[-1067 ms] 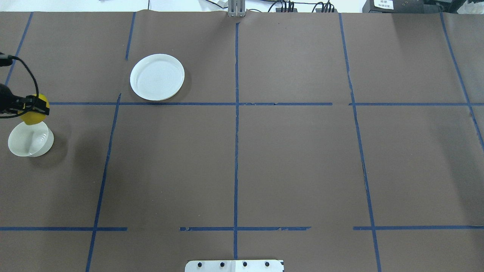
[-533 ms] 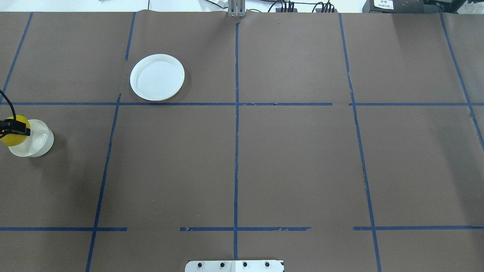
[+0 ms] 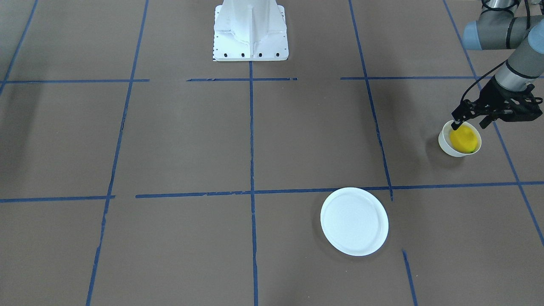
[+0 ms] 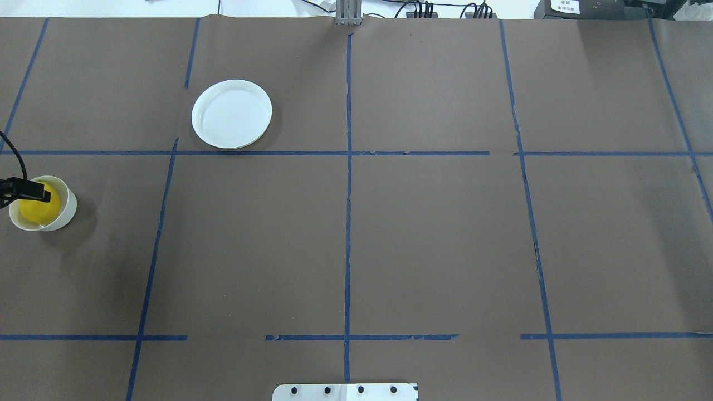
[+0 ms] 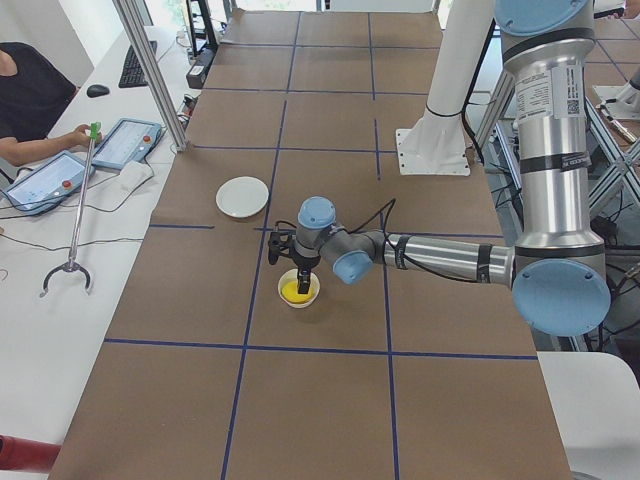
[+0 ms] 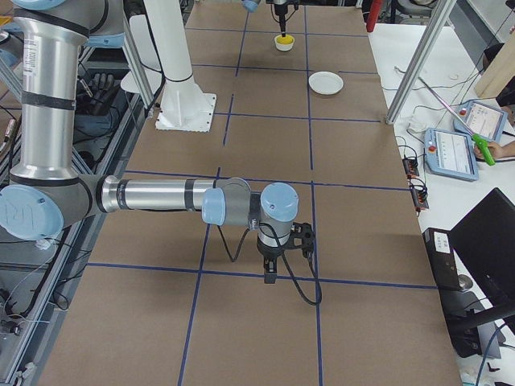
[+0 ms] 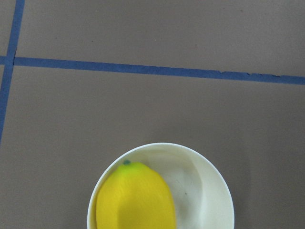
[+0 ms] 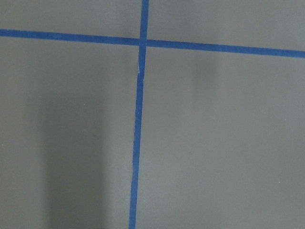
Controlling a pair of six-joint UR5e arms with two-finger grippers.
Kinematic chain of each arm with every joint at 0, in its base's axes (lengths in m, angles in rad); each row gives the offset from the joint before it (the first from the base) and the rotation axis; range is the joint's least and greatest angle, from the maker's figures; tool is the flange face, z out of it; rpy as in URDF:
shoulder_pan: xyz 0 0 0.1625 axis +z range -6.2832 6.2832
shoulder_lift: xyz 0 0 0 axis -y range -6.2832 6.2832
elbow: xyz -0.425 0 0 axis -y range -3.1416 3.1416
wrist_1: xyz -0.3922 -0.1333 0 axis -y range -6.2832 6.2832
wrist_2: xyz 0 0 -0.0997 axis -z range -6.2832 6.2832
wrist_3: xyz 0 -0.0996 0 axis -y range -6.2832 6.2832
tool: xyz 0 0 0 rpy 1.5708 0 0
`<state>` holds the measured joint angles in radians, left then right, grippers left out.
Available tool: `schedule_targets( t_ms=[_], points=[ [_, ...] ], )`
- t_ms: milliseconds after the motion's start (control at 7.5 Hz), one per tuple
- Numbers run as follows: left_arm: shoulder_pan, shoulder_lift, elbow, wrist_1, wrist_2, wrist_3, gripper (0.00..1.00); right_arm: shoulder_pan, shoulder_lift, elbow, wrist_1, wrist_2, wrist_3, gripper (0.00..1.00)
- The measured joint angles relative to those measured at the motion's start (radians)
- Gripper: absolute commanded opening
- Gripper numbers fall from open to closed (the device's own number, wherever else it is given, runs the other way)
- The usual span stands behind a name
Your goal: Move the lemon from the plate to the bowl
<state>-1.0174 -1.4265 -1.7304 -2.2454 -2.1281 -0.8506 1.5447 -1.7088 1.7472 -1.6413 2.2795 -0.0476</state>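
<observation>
The yellow lemon (image 3: 464, 139) lies inside the small off-white bowl (image 3: 444, 142) at the table's left end. It also shows in the overhead view (image 4: 38, 207) and the left wrist view (image 7: 136, 198), green tip up, within the bowl's rim (image 7: 209, 191). My left gripper (image 3: 469, 125) hangs open just above the bowl, its fingers spread on either side of the lemon and clear of it. The white plate (image 3: 354, 221) lies empty, farther out (image 4: 232, 113). My right gripper (image 6: 273, 269) points down over bare table at the other end; I cannot tell whether it is open or shut.
The robot's white base (image 3: 250, 34) stands at the table's near middle edge. Blue tape lines cross the brown table cover. Tablets (image 5: 120, 140) and a person sit at a side desk beyond the far edge.
The left gripper carried the lemon from behind the bowl to over it, then opened. The lemon has dropped into the bowl, which shifted slightly.
</observation>
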Motion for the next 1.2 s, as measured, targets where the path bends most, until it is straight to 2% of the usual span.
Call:
schedule_targets(
  t_ms=[267,533,800,1200],
  points=[
    [-0.033,-0.015,-0.008,0.073,-0.071,0.174,1.0,0.0,0.0,0.0,0.0,0.0,0.0,1.0],
    [-0.16,-0.072,-0.013,0.252,-0.116,0.435,1.0,0.0,0.0,0.0,0.0,0.0,0.0,1.0],
    [-0.306,-0.087,-0.011,0.373,-0.179,0.655,1.0,0.0,0.0,0.0,0.0,0.0,0.0,1.0],
    [-0.518,-0.082,0.02,0.539,-0.2,0.832,1.0,0.0,0.0,0.0,0.0,0.0,0.0,1.0]
  ],
)
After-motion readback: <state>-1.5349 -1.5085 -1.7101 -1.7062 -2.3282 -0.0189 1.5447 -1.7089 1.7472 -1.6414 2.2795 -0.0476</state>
